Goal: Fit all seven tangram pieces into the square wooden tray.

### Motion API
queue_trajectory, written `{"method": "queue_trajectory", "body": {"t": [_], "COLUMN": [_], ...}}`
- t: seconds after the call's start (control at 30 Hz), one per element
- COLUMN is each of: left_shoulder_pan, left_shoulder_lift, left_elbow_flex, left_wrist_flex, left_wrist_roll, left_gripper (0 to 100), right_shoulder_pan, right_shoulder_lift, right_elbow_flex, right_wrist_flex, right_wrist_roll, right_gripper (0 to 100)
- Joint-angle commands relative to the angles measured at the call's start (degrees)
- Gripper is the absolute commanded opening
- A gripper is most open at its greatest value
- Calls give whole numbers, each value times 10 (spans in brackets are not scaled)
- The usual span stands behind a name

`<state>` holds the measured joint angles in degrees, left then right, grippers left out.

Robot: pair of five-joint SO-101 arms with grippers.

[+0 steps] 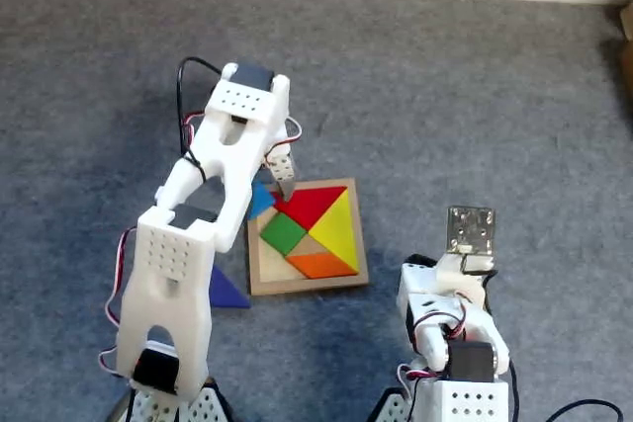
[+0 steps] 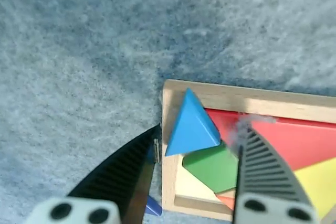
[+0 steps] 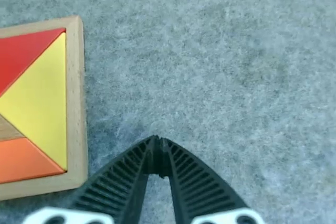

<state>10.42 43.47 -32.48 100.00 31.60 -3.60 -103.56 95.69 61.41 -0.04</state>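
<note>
Well, the grey carpeted table (image 1: 475, 76) is the biggest thing in front of me, with the two white arms standing at its near edge. The left arm (image 1: 188, 264) stretches out over the table to the far left corner of the tray. The right arm (image 1: 450, 328) stays folded close to its base.

The square wooden tray (image 1: 362, 239) lies flat between them, nearer the left arm. Inside it lie a big red triangle (image 1: 312, 205) and a big yellow triangle (image 1: 339, 229) side by side. An orange parallelogram (image 1: 321, 265) sits along the near edge, and a green square (image 1: 284, 233) towards the left. Pale wood shows among them; I cannot tell whether it is a piece or bare floor.

A light blue triangle (image 2: 191, 124) rests tilted at the far left corner, lying over the rim and the red piece, not seated flat. The left gripper (image 2: 200, 132) hangs over it with its fingers spread wide, one outside the rim and one above the tray, gripping nothing.

A dark blue triangle (image 1: 227, 292) lies on the carpet just left of the tray, partly under the left arm.

The right gripper (image 3: 157, 157) has its fingers pressed together, empty, over carpet to the right of the tray.
</note>
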Motion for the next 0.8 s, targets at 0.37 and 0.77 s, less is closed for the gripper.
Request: {"method": "queue_trajectory", "body": {"t": [0.37,0.77], "left_shoulder_pan": [68,76], "left_shoulder_lift": [-33,-131], "left_elbow_flex": [0,77], "left_wrist_flex": [5,6], "left_wrist_roll": [9,5], "left_gripper": [238,139], "right_shoulder_pan": [9,9], "right_shoulder_lift": [-5,-5], "right_elbow_flex": [82,82], "right_wrist_flex": [-20,-20], "right_wrist_roll": [-4,-4], "right_gripper": [12,12]}}
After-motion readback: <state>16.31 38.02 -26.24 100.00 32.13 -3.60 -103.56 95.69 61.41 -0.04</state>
